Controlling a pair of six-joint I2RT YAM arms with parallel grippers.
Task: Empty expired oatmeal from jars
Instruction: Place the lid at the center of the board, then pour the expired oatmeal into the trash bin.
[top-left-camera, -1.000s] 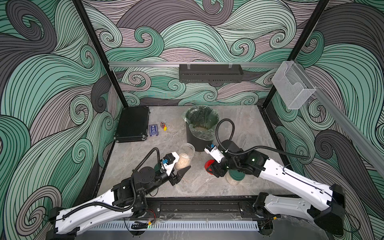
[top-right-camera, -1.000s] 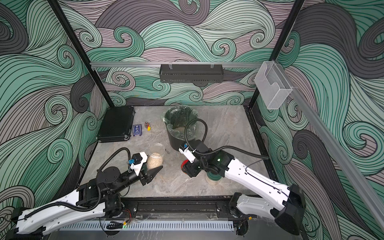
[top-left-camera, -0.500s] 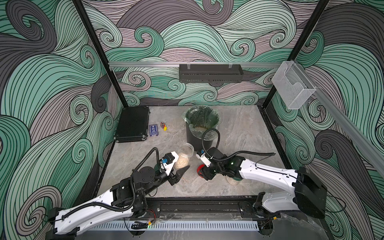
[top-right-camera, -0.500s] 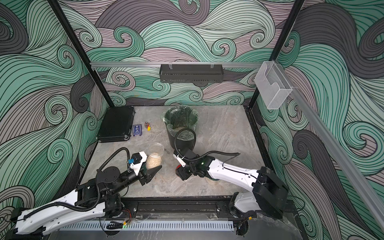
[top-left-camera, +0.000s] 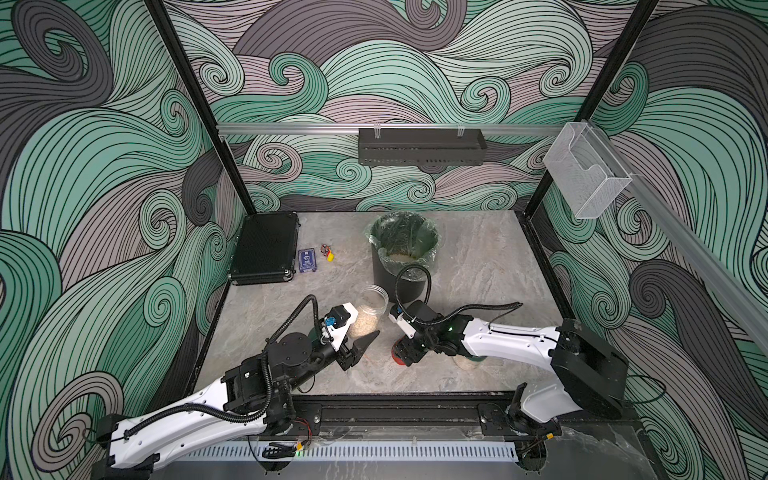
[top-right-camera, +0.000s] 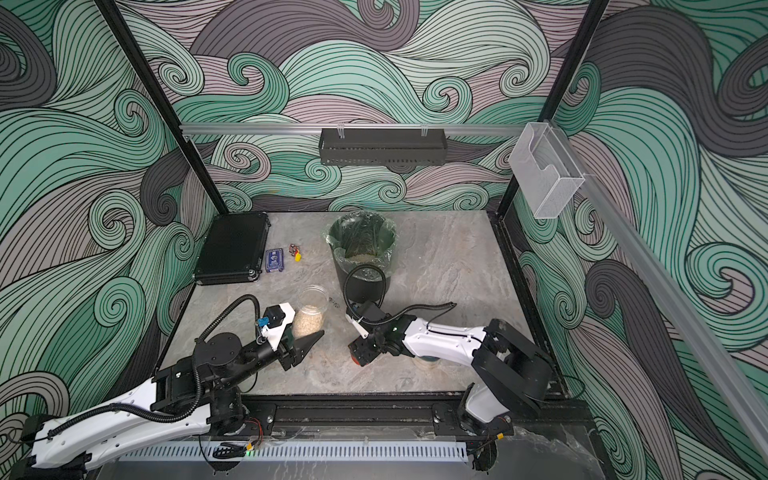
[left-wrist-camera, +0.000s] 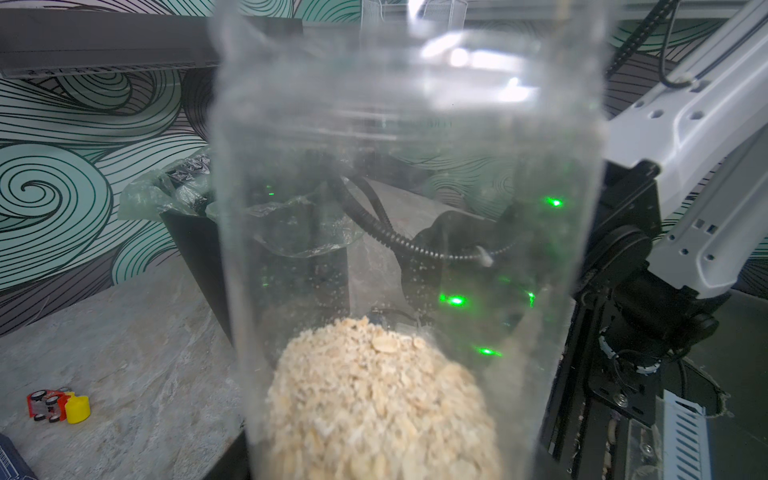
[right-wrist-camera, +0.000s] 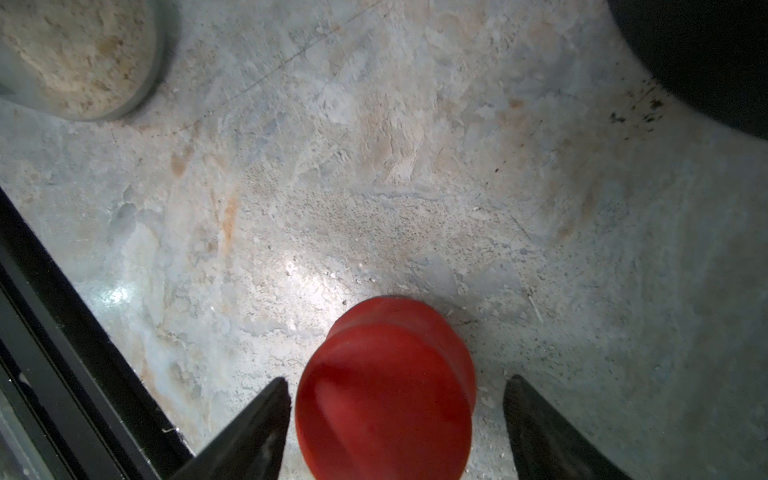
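My left gripper (top-left-camera: 366, 333) is shut on an open, lidless jar (top-left-camera: 372, 305) near the table's middle. This jar (left-wrist-camera: 395, 187) fills the left wrist view, with oatmeal (left-wrist-camera: 382, 407) heaped in its lower part. A red lid (right-wrist-camera: 386, 390) lies on the table between the fingers of my right gripper (right-wrist-camera: 399, 379), which is open with a gap on each side. In both top views the lid (top-left-camera: 398, 358) peeks out under that gripper (top-right-camera: 362, 356). A green-lidded jar (top-left-camera: 469, 362) stands half hidden under the right arm. The black lined bin (top-left-camera: 432, 249) holds some oatmeal (top-left-camera: 401, 258).
A black case (top-left-camera: 266, 247), a blue card box (top-left-camera: 306, 260) and small toys (top-left-camera: 327, 251) lie at the back left. The bin stands just behind both grippers. The black front rail (right-wrist-camera: 62, 316) runs close to the right gripper. A wall shelf (top-left-camera: 419, 145) hangs at the back.
The right arm swung left and toward the front, lowering the red lid to the table, then opened its jaws and let it go. The left arm and its jar stayed put.
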